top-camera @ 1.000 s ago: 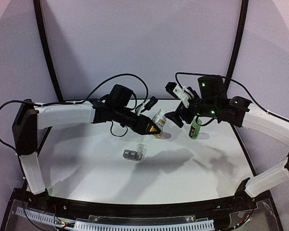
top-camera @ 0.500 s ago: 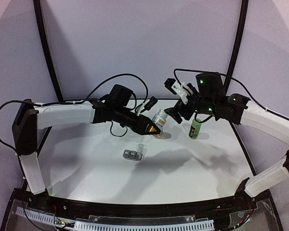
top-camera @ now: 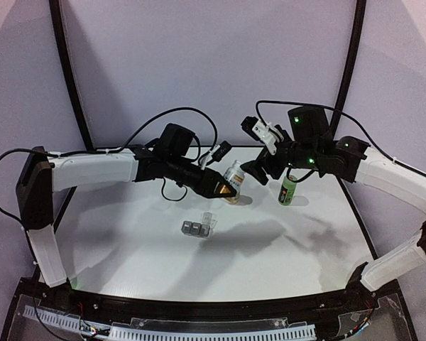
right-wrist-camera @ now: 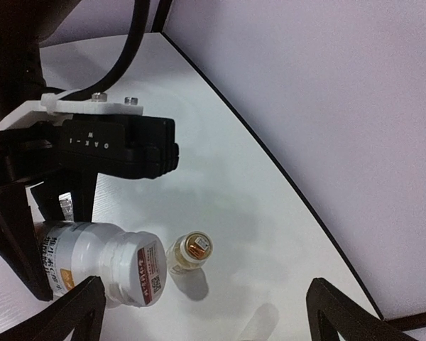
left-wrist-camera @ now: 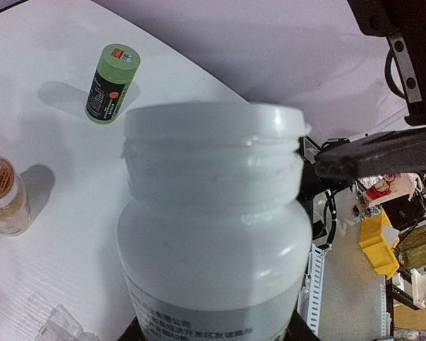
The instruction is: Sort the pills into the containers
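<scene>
My left gripper (top-camera: 227,186) is shut on a white pill bottle (top-camera: 233,173) and holds it tilted above the table's back middle. In the left wrist view the bottle (left-wrist-camera: 213,227) fills the frame with its cap on. My right gripper (top-camera: 259,172) is open, just right of the bottle's cap. In the right wrist view its fingers (right-wrist-camera: 71,312) stand wide apart, with the bottle (right-wrist-camera: 103,264) low at the left. The grey three-compartment container strip (top-camera: 197,227) lies in front of the bottle, one clear lid up. No loose pills show.
A green cylindrical bottle (top-camera: 288,190) stands right of my right gripper and also shows in the left wrist view (left-wrist-camera: 112,83). A small amber vial (right-wrist-camera: 190,253) stands on the table under the white bottle; it also shows in the left wrist view (left-wrist-camera: 1,195). The table's back edge runs close behind.
My right gripper has shifted a little left and back, toward the white bottle's cap. The left arm and its bottle have hardly moved.
</scene>
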You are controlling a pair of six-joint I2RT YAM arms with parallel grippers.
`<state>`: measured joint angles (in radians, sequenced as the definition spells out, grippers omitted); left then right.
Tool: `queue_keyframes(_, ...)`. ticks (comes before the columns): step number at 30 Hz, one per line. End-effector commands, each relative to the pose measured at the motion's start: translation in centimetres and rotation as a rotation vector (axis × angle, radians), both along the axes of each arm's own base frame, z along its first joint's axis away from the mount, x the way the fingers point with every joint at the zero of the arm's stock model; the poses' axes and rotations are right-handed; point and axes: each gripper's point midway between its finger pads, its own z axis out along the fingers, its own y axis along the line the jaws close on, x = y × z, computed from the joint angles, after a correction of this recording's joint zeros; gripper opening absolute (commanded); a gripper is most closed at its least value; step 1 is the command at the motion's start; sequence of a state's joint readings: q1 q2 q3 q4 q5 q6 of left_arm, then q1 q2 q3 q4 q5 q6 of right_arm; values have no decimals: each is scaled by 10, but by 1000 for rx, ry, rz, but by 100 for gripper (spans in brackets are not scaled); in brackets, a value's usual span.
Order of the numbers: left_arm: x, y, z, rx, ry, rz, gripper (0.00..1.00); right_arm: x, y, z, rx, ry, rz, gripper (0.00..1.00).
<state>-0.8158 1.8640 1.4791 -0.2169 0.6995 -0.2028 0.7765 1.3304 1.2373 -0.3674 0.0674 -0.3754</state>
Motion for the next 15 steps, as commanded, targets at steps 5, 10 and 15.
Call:
queue_keyframes(5,-12,6,29,-60,-29,-28,1,8,-3,4,-5,5,-68,99)
queue_keyframes(10,-15,7,31,-66,-40,-43,1,15,-8,6,-18,-12,-115,99)
queue_keyframes(15,-23,9,35,-90,-66,-88,1,33,-22,-1,-95,-47,-223,98)
